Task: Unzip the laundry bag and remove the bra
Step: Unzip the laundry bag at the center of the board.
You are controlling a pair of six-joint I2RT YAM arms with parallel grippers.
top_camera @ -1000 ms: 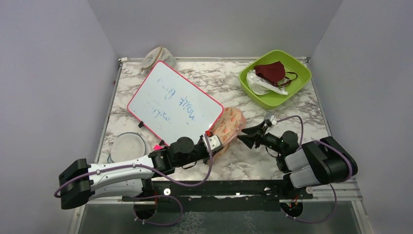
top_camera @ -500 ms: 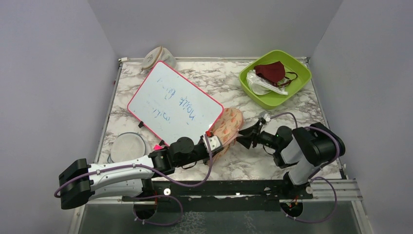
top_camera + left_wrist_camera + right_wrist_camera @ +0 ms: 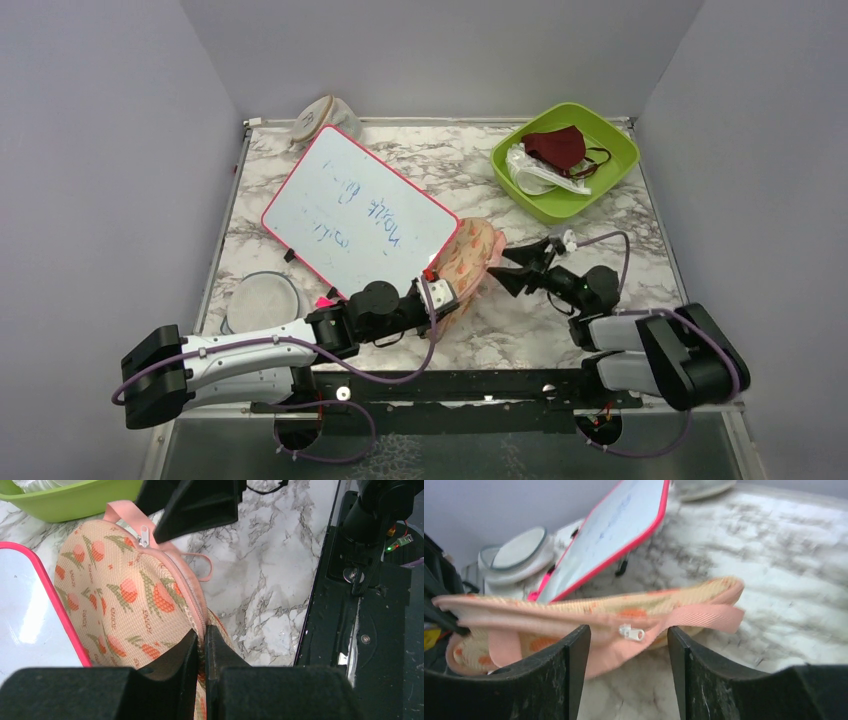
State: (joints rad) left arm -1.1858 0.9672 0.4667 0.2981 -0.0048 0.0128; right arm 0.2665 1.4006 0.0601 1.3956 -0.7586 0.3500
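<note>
The peach printed laundry bag (image 3: 468, 255) lies on the marble table beside the whiteboard's near corner. My left gripper (image 3: 201, 635) is shut on its pink zip edging at the near end, also seen from above (image 3: 445, 295). My right gripper (image 3: 628, 629) is open at the bag's far end (image 3: 505, 270). Its fingers (image 3: 200, 505) stand either side of the white zip pull (image 3: 631, 632) and pink loop tab (image 3: 709, 617) without touching them. The zip looks closed in the left wrist view, with the zip pull (image 3: 143, 534) at the far end. The bra is hidden.
A pink-framed whiteboard (image 3: 360, 210) lies tilted at centre left. A green bin (image 3: 600, 187) at the back right holds a maroon mask (image 3: 556, 147) and a clear wrapper (image 3: 535, 175). A beige fabric thing (image 3: 322, 118) sits at the back. A round lidded dish (image 3: 265, 297) stands front left.
My right gripper's jaws have spread wider and its arm has swung, with the fingers staying near the bag's zip end. The left gripper has not moved, but the bag's far end has shifted a little.
</note>
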